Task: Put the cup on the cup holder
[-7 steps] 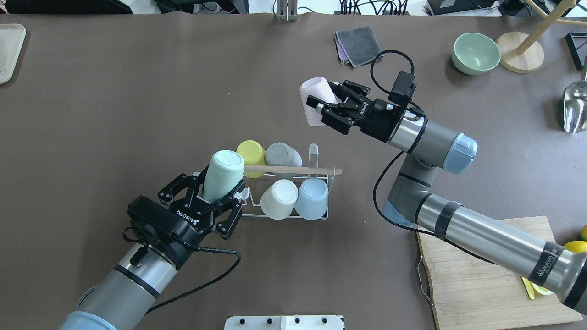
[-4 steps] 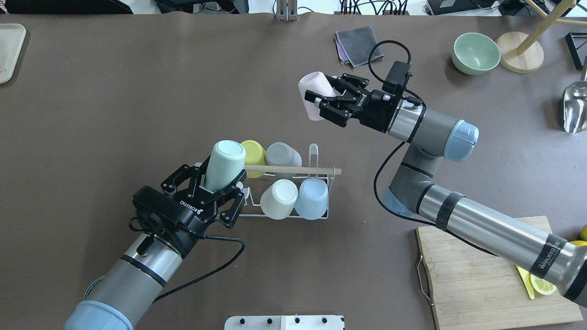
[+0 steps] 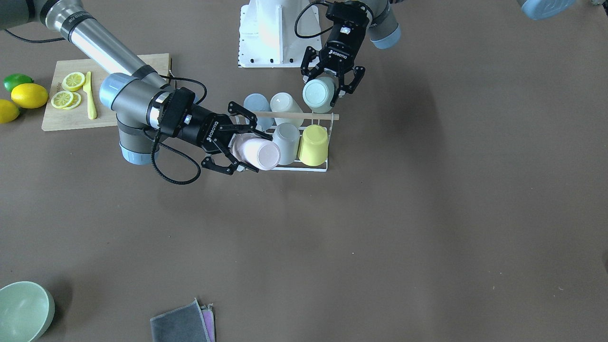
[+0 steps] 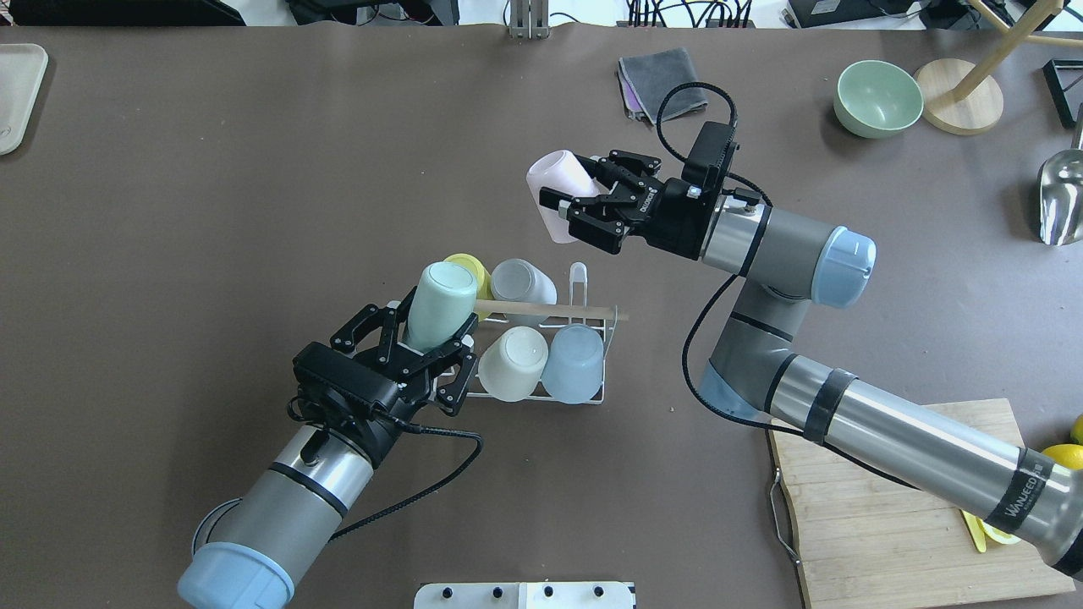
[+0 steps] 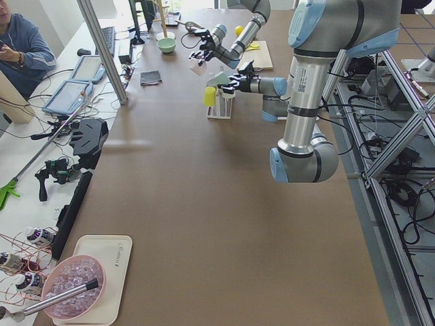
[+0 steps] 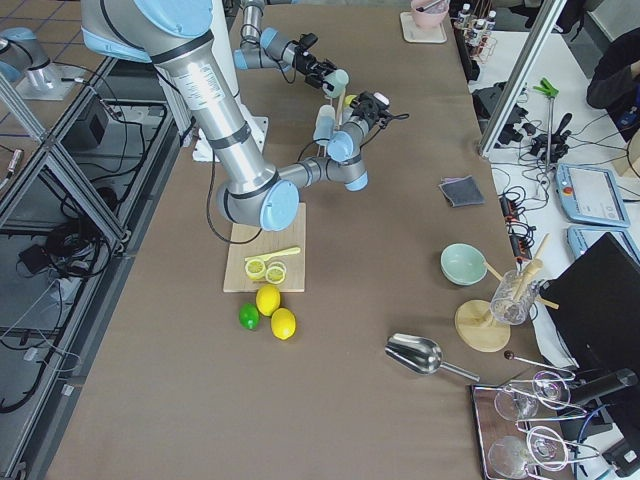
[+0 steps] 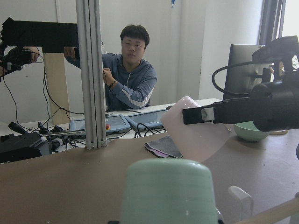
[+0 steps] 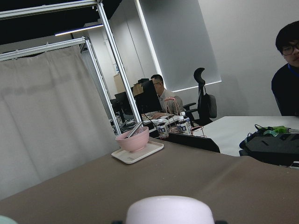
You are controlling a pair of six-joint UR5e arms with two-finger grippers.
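The cup holder is a white wire rack with a wooden rod. It carries yellow, grey, white and light blue cups upside down. My left gripper is shut on a mint cup, tilted over the rack's near-left corner. My right gripper is shut on a pale pink cup, held in the air beyond the rack. One free prong stands at the rack's far right. In the front-facing view the mint cup and the pink cup flank the rack.
A grey cloth, a green bowl, a wooden stand and a metal scoop lie at the far right. A cutting board with lemon slices sits near right. A tray is at far left.
My left gripper has moved right and closer to the rack with the mint cup. My right gripper has moved left and slightly nearer the rack with the pink cup.
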